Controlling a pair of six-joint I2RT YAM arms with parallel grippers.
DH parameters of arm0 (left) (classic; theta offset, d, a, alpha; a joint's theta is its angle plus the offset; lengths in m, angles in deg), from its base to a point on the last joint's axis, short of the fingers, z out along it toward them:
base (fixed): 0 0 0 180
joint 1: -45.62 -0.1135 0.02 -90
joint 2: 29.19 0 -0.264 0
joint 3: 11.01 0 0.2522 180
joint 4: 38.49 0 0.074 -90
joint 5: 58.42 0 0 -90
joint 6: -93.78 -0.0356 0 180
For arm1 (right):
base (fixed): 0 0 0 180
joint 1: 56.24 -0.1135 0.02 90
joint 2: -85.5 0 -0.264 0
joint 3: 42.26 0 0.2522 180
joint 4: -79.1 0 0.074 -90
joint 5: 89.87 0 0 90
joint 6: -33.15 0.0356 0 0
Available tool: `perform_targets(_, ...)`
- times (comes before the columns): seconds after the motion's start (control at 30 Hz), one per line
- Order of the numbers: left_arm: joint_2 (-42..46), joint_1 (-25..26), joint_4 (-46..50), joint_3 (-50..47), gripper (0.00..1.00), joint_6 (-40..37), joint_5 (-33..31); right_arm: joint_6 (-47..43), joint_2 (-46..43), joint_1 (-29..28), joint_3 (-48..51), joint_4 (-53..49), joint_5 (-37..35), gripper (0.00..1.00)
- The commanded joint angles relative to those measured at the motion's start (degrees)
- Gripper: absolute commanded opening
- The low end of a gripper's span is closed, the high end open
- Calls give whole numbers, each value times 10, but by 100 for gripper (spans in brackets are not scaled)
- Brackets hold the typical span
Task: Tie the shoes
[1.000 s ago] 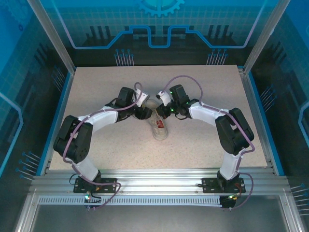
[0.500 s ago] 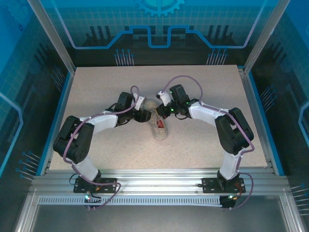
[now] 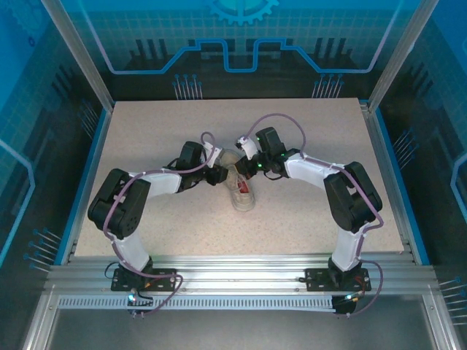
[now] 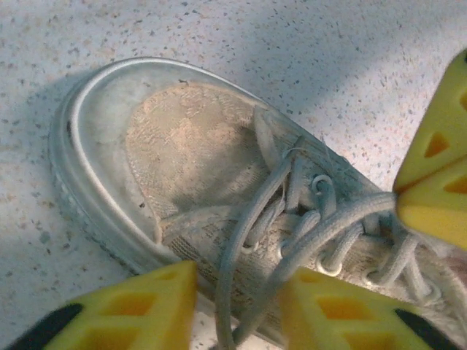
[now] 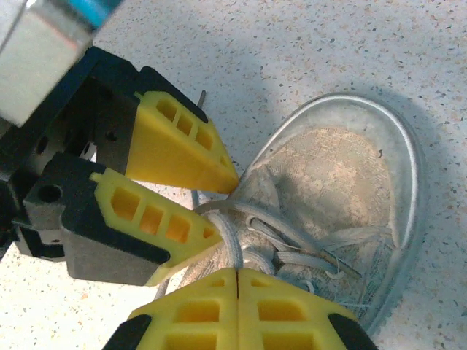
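The small whitish-grey sneaker (image 3: 240, 197) lies mid-table, a red patch inside, between both grippers. In the left wrist view its toe cap (image 4: 182, 138) points left, and two loose lace strands (image 4: 244, 226) run down between the fingers of my left gripper (image 4: 239, 283), which is open around them. My right gripper (image 5: 238, 271) is shut on a lace (image 5: 230, 244) over the shoe's eyelets (image 5: 292, 240). Its yellow fingers (image 4: 438, 168) show at the right edge of the left wrist view. The left gripper (image 5: 228, 210) stands open just left of the shoe (image 5: 343, 175).
The speckled beige table (image 3: 314, 211) stretches wide on all sides of the shoe. Blue-rimmed edges and aluminium posts (image 3: 79, 58) frame it. Both arm bases sit on the near rail (image 3: 233, 277).
My left gripper has edged closer to the shoe and its arm has dropped lower. The right arm and the shoe have stayed put.
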Motion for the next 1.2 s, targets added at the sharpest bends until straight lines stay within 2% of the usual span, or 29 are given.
perform_targets(0.0, 13, 5, -14, -15, 17, -8, 21, 8, 8, 8, -18, 18, 3, 0)
perform_targets(0.13, 31, 7, -13, -24, 0, -15, 30, 8, 4, 9, -17, 17, 1, 0)
perform_targets(0.47, 71, 21, 44, -22, 0, -41, 62, 8, -15, 9, 0, 18, -6, 0)
perform_targets(0.8, 68, 20, 186, 39, 0, -87, 189, -3, -35, 20, 15, 11, -19, 0)
perform_targets(0.97, 64, 16, 203, 58, 0, -86, 232, -15, -64, 30, 46, 28, -17, 8)
perform_targets(1.17, 51, 6, 237, 91, 0, -91, 276, -23, -130, 53, 112, 76, 15, 32)
